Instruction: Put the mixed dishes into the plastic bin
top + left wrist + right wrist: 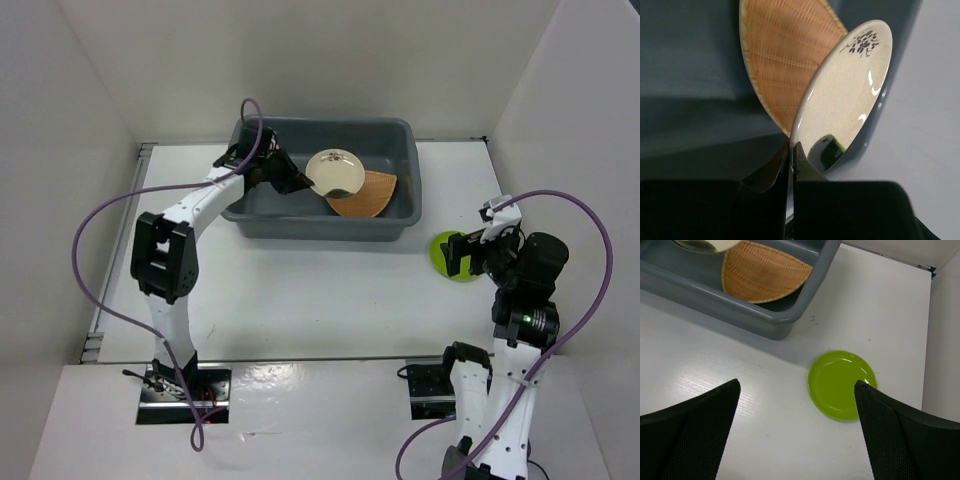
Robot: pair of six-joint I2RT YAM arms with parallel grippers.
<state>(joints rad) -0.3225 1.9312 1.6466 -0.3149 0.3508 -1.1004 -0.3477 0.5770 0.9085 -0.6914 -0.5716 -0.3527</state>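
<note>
In the lower right of the top view, the right gripper [796, 386] hangs with jaws spread wide and holds nothing. It is above the lime-green plate [841, 385], which lies on the table [740, 365] just right of the plastic bin [320, 222]. Farther up, mid-frame, the left gripper [791, 150] is pinched tight on the rim of the cream saucer [845, 100], tilted over the bin where the orange woven plate [785, 55] already lies. The saucer's drop-off looks to be in hand. The next move calls for lowering and releasing it.

1. Plastic bin [320, 226]: uniform dark grey.
2. Fan-shaped plate [372, 194]: orange, woven ribbed pattern, paler rim.
3. Saucer [335, 172]: glossy cream, with a dark floral sprig near one edge.
4. Round plate [841, 384]: plain lime green.
5. Worktop [300, 290]: white, faint grain.
</note>
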